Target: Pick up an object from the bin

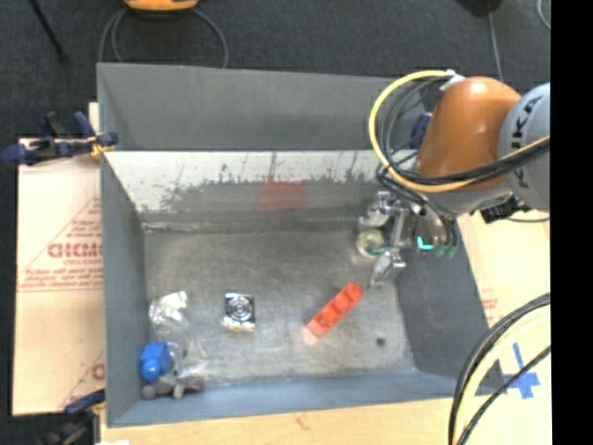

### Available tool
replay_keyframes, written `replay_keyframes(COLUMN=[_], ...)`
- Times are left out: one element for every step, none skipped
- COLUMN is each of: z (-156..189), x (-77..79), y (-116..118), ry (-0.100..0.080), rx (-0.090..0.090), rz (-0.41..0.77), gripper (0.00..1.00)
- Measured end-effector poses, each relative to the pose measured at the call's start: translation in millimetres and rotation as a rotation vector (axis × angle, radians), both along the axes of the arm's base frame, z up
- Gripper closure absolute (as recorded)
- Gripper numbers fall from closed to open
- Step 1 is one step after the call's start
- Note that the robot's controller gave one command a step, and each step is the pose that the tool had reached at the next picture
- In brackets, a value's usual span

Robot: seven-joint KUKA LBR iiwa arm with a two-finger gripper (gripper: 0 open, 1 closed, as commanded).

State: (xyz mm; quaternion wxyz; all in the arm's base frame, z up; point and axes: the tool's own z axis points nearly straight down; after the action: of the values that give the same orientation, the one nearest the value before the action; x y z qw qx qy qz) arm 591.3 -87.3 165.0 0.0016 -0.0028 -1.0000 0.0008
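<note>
The jaws sit low inside the grey metal bin (120,248), close to its right wall and about midway between its far and near edges, at the end of an arm whose orange wrist cover (468,128) hangs above the bin's far right corner. We cannot tell whether the jaws are apart or together, because the metal parts around them overlap from this angle. Nothing shows between them. Just below their tip lies a long orange-red brick (334,311), flat on the floor and set slantwise, its upper end pointing toward the jaws and its lower end toward the near edge. That upper end looks very close to the jaws, but we cannot say whether they touch. Further left along the floor we find a small square silver metal piece (239,311), then a crumpled bit of clear plastic (170,307). A blue lump (153,360) with a few small grey bits (176,383) sits in the near left corner. We judge the task to be at the approach stage, with the pick not yet made and the brick the nearest candidate. The next move, as we read it, calls for centring over the brick's narrow width, turning to match its slant, then closing on it and lifting straight up.
</note>
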Motion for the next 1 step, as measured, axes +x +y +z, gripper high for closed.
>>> replay_keyframes(z=[-78.4], x=[-9.4], y=[29.8], ry=[-0.011], rx=[-0.001], rz=[0.344], gripper=[0.0])
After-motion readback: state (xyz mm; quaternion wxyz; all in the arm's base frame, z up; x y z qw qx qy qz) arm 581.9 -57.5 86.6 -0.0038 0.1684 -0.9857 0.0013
